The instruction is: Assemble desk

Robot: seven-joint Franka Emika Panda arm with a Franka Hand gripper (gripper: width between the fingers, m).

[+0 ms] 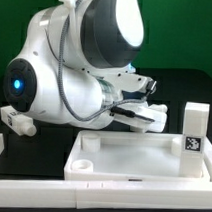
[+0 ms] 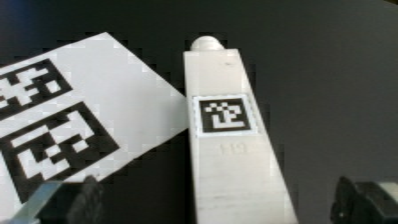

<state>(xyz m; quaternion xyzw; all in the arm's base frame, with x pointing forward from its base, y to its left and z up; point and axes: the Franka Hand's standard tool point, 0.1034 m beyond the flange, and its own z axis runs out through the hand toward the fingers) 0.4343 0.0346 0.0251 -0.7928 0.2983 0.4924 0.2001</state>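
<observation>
Early stage, by my reading. The panel (image 1: pixel 132 155) lies flat on the dark surface (image 1: pixel 52 142) in the lower middle of the exterior view, and its round socket (image 1: pixel 83 165) in the lower-left corner is empty. An upright leg (image 1: pixel 195 138) stands at the panel's right end; I cannot tell whether it is seated in a corner or merely stands beside it. In the wrist view a second leg (image 2: pixel 222 130) lies on the surface just beside the marker board (image 2: pixel 63 110), tag upward and peg at its far end. The hand (image 2: pixel 206 200) is open, one finger on each side of this leg, and nothing is gripped. Grasping this leg and fitting the legs into the sockets appears to remain.
</observation>
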